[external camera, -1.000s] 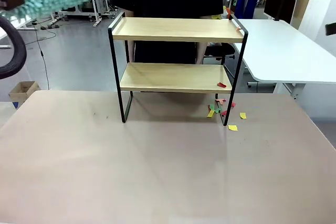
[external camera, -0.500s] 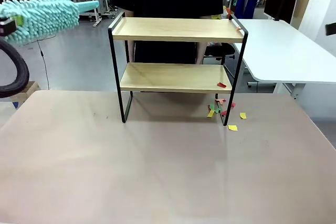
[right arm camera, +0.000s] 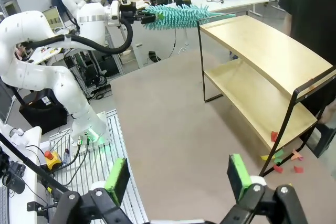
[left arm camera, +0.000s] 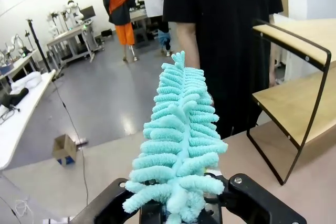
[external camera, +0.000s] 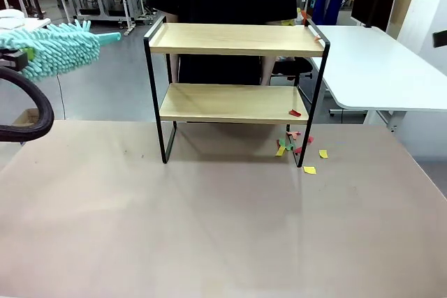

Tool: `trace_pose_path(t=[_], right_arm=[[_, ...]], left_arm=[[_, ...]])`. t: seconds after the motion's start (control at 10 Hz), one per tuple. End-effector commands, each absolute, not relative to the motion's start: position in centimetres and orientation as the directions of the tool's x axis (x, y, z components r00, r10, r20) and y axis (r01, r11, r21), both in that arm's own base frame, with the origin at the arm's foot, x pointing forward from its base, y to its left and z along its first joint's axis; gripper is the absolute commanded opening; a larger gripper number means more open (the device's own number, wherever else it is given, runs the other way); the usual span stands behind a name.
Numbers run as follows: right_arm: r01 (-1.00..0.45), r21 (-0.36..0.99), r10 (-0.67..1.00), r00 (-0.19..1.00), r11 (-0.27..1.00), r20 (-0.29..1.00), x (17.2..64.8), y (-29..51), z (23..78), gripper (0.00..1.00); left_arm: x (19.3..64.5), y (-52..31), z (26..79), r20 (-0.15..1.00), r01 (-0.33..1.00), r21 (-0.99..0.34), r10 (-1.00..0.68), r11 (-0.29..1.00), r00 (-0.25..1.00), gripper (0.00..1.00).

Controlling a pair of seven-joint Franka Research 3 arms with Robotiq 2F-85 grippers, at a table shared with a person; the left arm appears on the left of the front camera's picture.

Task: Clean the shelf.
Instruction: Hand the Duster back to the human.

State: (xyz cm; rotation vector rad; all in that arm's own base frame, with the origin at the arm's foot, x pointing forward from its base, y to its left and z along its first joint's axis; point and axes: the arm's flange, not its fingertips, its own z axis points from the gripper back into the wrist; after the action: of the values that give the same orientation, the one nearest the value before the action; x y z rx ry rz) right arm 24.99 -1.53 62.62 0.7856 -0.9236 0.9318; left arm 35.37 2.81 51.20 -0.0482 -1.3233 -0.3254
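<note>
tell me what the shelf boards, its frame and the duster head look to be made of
Shelf boards: light wood or wood-look laminate, matte, with faint grain.
Frame: thin black metal by the look, slim square bars with small bolts.
Duster head: teal chenille or microfibre, probably synthetic, with soft fuzzy finger-like tufts; held in the left gripper.

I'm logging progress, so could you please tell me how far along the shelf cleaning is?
Mostly swept: the shelf boards look bare except one red scrap, and paper scraps lie on the table by its leg. The left gripper holds the teal duster off to the side. The last scrap remains.
</note>
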Motion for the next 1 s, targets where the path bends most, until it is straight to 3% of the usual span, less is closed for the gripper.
trace_pose_path(t=[0.0, 0.2, 0.3, 0.9], right_arm=[[-0.916, 0.141, 0.301, 0.265, 0.376, 0.916, 25.2, -1.5, 62.8, 1.0], [-0.916, 0.141, 0.301, 0.265, 0.376, 0.916, 25.2, -1.5, 62.8, 1.0], [-0.916, 0.141, 0.301, 0.265, 0.376, 0.916, 25.2, -1.5, 62.8, 1.0], [-0.916, 0.141, 0.301, 0.265, 0.376, 0.916, 25.2, -1.5, 62.8, 1.0]], left_arm=[[33.1, 1.9, 48.5, 0.956, 0.259, 0.14, -0.199, 0.956, 0.216, 0.17], [33.0, 2.1, 48.3, 0.963, 0.244, 0.13, -0.181, 0.961, 0.2, 0.17], [35.7, 1.8, 49.8, 0.954, 0.262, 0.125, -0.189, 0.957, 0.235, 0.17], [35.7, 1.8, 49.8, 0.954, 0.262, 0.125, -0.189, 0.957, 0.235, 0.17]])
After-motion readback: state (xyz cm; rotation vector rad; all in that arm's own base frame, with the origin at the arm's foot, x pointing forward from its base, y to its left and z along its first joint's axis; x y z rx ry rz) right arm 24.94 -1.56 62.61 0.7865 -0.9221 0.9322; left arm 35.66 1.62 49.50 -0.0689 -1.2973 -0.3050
